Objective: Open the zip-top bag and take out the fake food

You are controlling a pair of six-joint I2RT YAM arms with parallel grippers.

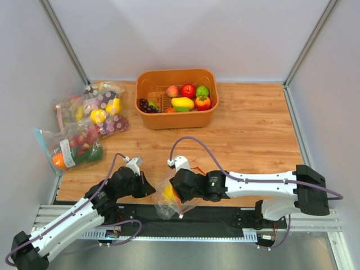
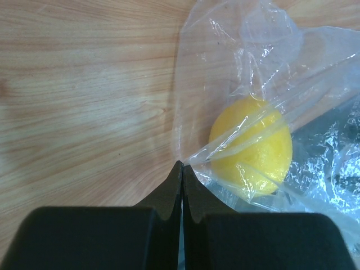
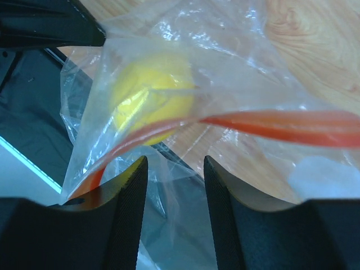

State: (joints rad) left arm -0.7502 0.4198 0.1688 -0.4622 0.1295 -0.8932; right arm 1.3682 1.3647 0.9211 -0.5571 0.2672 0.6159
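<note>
Clear crinkly plastic, the zip-top bag (image 1: 162, 207) lies at the near edge of the table (image 1: 253, 135) between the two arms. Both arms reach low and inward, the left gripper (image 1: 151, 190) at the bag's left side and the right gripper (image 1: 179, 196) at its right.

From the left wrist, the jaws are pressed together, pinching a corner of the film. A yellow lemon (image 2: 251, 147) sits inside the bag just beyond the tips.

From the right wrist, the jaws stand apart with loose film in the gap. This view shows the orange-red zip strip (image 3: 270, 125), which crosses just past the fingertips, and the white label (image 3: 326, 174).
</note>
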